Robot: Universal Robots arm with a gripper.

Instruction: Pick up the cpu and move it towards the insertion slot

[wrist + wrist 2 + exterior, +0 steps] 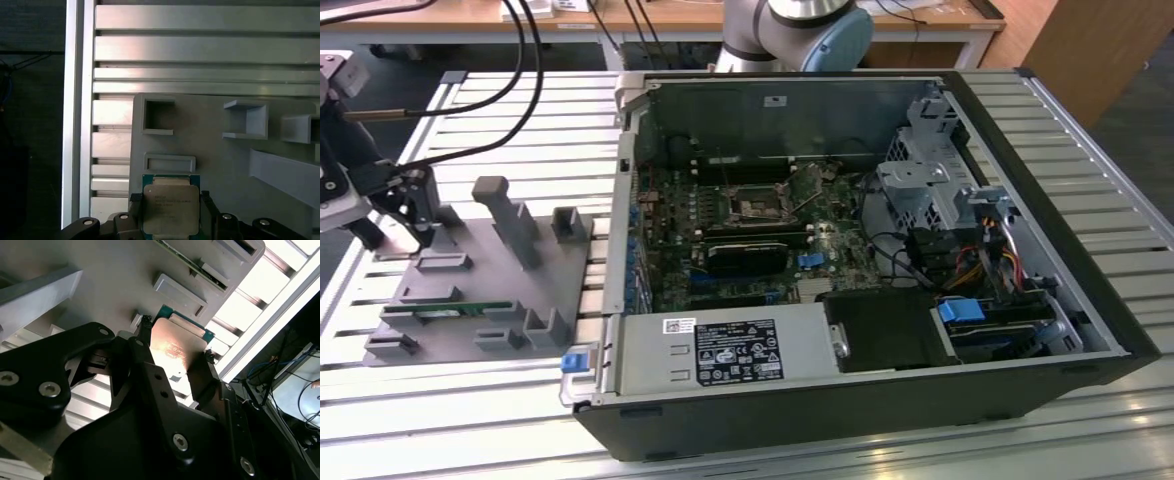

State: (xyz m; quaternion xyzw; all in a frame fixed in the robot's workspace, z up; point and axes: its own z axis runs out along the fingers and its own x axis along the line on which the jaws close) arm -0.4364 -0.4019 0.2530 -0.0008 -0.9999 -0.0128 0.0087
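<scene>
Cpu partly covered
In the first wrist view the clamped fingers (206, 209) of my hand (171, 202) hide the cpu (171, 212) at its sides; the frame cuts its end.

Black end effector (176, 342), silver screws (180, 441)

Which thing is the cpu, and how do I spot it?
Find the grey plastic fixture beside the open computer case. Over it, the black pincer grips the cpu: a flat silvery square with a green rim, unlike the hollow grey pockets near it.
</scene>
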